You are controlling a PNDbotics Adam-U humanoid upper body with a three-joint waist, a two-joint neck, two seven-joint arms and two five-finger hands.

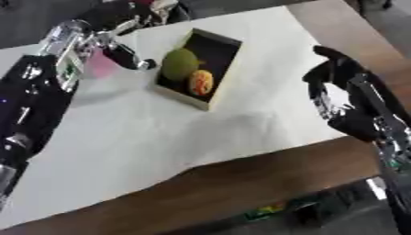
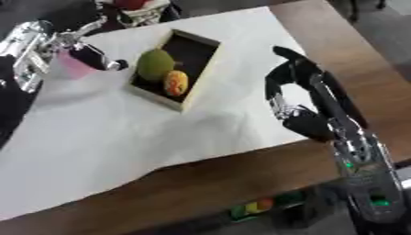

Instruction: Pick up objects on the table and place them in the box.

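A wooden box (image 1: 210, 98) with a dark inside stood on the white cloth (image 1: 160, 137) that covered most of the brown table (image 1: 265, 179). The box lay askew, a little left of the middle of the view. Inside it were two objects: a green round fruit (image 1: 180, 64) and, touching it on the near side, a smaller orange fruit (image 1: 201, 81). Both were in the nearer half of the box, and the far half showed only the dark bottom.

The left hand (image 1: 128, 58) was above the cloth, just beside the left wall of the box, at the level of the green fruit. Its fingers were open near a pink object (image 2: 74, 65), which showed partly behind the hand; I could not make out what kind of object it was. The pink object was outside the box, near its left side, and it was not possible to tell if it touched the cloth.

The right hand (image 2: 293, 92) was at the right side, over the edge of the cloth where the bare wood began, well apart from the box. Its fingers were relaxed and slightly bent, with the thumb apart, and it held nothing.

At the far edge of the table there was something red and white (image 2: 136, 7), too unclear to name
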